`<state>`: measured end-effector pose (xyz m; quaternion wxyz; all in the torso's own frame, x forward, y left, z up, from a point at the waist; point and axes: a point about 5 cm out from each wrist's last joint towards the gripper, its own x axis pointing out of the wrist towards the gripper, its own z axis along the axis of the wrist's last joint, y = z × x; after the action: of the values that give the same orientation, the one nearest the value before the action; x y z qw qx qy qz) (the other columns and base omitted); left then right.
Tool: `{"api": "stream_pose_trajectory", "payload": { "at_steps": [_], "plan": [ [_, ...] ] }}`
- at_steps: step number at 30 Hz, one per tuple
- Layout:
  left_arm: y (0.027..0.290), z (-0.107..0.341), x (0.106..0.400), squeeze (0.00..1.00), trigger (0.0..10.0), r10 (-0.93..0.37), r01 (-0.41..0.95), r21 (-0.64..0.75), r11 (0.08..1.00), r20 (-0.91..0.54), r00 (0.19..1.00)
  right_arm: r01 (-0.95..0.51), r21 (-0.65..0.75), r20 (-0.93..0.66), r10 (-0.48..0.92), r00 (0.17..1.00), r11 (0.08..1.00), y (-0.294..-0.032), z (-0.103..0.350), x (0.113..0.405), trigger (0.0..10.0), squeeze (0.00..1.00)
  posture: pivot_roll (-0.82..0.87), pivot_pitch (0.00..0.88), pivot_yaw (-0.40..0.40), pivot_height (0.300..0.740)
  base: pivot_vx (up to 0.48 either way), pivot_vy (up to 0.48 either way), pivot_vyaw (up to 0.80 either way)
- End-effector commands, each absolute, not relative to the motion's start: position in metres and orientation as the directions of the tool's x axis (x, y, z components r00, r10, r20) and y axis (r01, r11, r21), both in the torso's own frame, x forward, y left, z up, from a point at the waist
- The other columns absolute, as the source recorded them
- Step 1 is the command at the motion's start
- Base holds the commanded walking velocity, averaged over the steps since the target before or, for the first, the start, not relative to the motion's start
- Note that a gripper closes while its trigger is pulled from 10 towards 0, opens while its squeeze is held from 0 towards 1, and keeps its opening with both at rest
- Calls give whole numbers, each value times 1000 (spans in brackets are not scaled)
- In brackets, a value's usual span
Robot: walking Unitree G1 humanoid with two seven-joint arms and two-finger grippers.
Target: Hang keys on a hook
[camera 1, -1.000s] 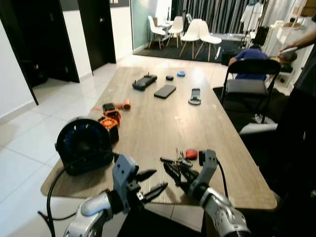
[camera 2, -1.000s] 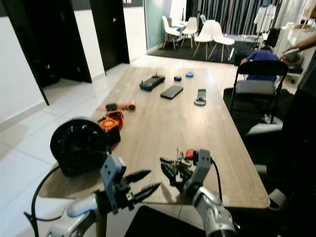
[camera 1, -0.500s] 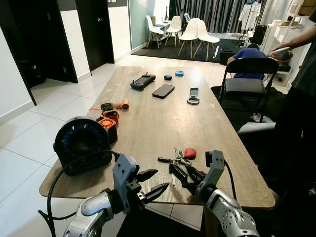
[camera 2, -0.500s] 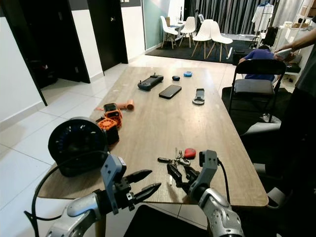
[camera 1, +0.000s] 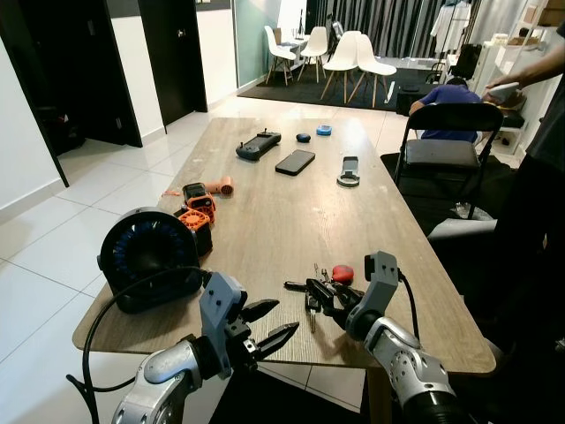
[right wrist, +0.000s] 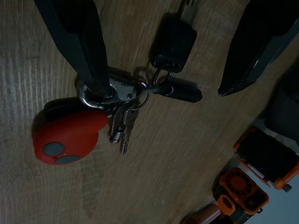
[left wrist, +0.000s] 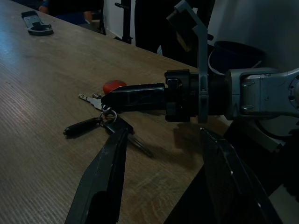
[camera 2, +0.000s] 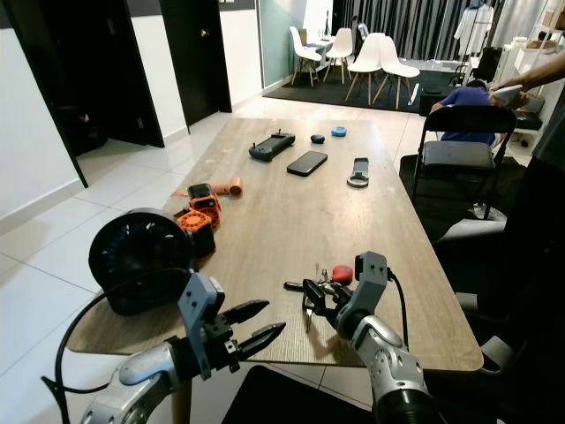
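Early stage: keys (right wrist: 122,95) lie on the worktop (camera 1: 291,212), right gripper (right wrist: 154,51) spread over them at 6 o'clock; left gripper (camera 1: 265,325) spread (idle). Lifting, hanging remain.

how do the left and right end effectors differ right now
The right end effector is down at the keys on the table, one finger at the key ring. The left end effector hovers off the near table edge, touching nothing. Both are open, with long black fingers.
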<state>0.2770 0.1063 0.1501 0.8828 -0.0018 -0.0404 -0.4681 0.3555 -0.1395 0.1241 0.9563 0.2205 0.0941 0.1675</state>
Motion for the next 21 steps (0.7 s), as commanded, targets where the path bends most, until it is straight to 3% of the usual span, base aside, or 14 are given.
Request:
{"api": "stream_pose_trajectory", "payload": {
  "at_steps": [1,21],
  "plan": [
    [109,146,278,0,10000,-824,824,30,566,49,564,-266,450,-136,360,923,853,-137,119,356,10000,0,37,119,6,740,0,0,0],
    [110,148,279,0,10000,-817,817,25,575,53,574,-238,465,-155,343,926,853,-139,121,358,10000,0,35,123,7,740,0,0,0]
  ]
}}
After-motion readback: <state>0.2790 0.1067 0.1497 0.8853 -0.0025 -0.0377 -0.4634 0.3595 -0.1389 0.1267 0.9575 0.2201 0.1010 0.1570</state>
